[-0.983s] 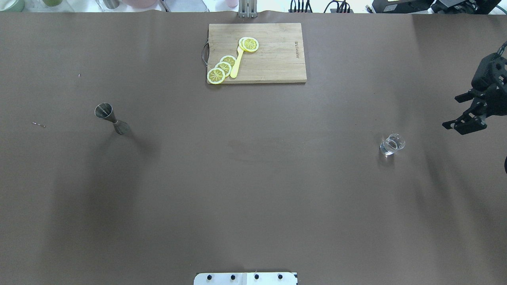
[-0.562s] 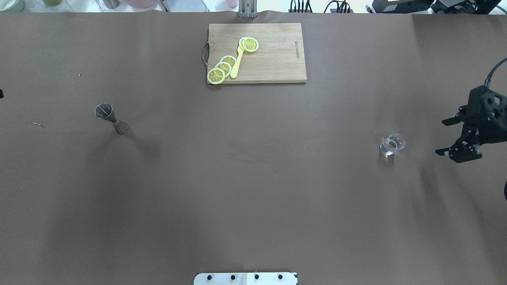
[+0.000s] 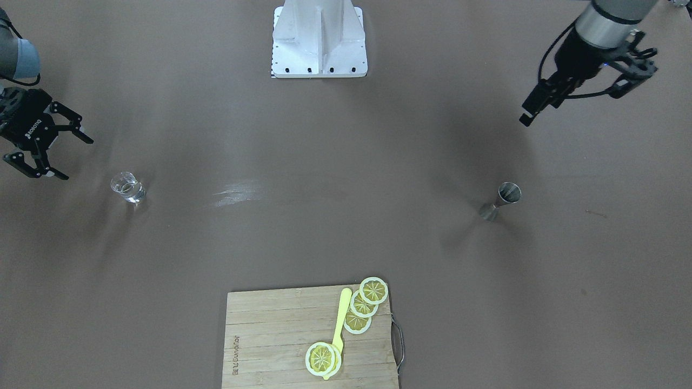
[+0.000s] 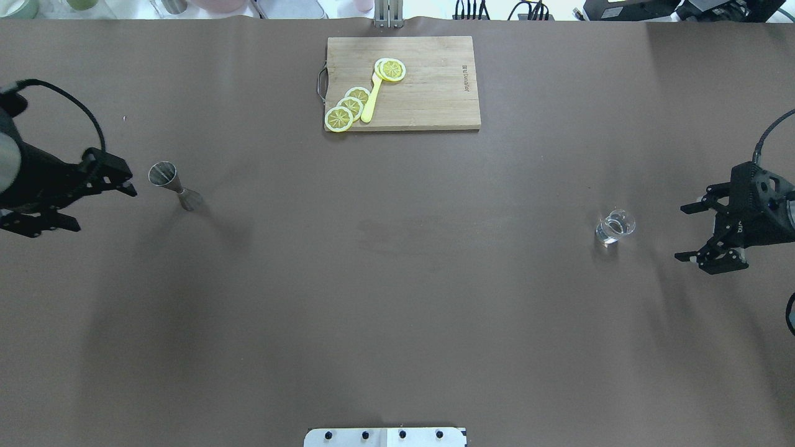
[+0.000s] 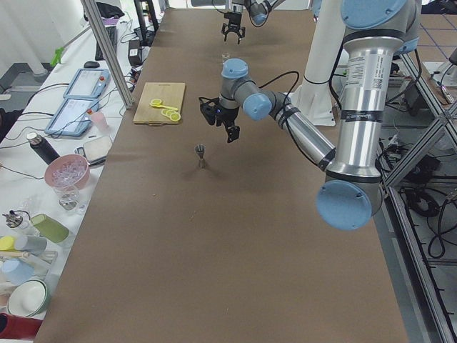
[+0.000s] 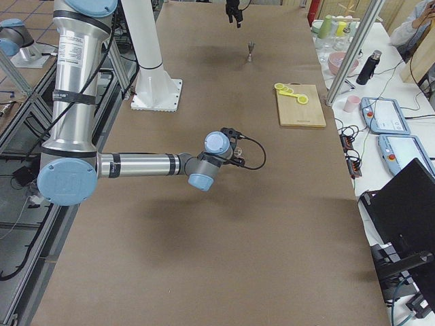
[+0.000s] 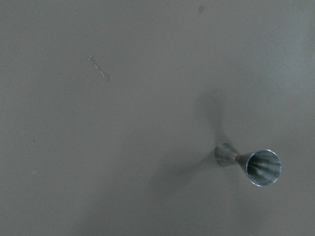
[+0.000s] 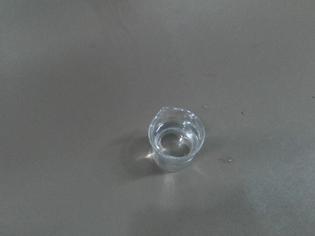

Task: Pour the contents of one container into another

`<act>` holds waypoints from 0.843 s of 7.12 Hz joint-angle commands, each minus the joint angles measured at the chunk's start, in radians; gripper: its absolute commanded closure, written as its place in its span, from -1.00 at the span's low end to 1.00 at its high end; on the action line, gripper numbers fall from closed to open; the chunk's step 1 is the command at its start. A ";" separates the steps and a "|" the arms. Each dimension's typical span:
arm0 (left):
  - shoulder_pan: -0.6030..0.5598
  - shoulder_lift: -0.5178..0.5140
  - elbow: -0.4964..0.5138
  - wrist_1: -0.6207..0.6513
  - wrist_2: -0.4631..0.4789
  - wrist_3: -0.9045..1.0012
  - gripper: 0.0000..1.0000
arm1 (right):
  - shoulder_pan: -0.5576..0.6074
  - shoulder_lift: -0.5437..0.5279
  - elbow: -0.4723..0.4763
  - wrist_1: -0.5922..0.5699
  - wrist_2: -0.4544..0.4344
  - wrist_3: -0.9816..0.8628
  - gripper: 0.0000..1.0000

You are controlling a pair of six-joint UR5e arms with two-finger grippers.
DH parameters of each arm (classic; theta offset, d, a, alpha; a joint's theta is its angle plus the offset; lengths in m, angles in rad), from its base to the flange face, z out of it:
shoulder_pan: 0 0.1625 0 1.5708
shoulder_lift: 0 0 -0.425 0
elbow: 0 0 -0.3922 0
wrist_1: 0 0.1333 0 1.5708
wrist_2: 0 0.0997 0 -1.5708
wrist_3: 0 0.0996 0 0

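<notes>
It looks like the reaching step: the right gripper [image 4: 682,232], wide open and empty, has the glass [image 4: 615,226] a little ahead of its jaws, the left gripper [image 4: 105,210], also open and empty, has the jigger [image 4: 174,185] just past its jaws, so next the right jaws should slide around the glass and squeeze.

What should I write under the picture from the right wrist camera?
A small clear drinking glass stands upright on the brown table, seen from above.

Thin scrap [image 7: 98,69] on the counter [image 7: 147,123]: too small to identify. Cutting board [image 3: 270,335] clipped by the front view's bottom edge. Arm behind the left gripper [image 4: 99,207] runs off the overhead view's left edge, blurred there.
</notes>
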 commanded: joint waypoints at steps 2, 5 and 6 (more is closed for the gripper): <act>0.258 -0.048 -0.003 -0.010 0.312 -0.162 -0.96 | -0.023 0.048 -0.038 0.032 -0.001 0.120 -1.00; 0.354 0.044 0.050 -0.077 0.700 -0.155 -0.96 | -0.040 0.096 -0.078 0.034 -0.010 0.165 -1.00; 0.390 0.058 0.076 -0.155 0.786 -0.155 -0.96 | -0.042 0.104 -0.092 0.037 -0.025 0.168 -1.00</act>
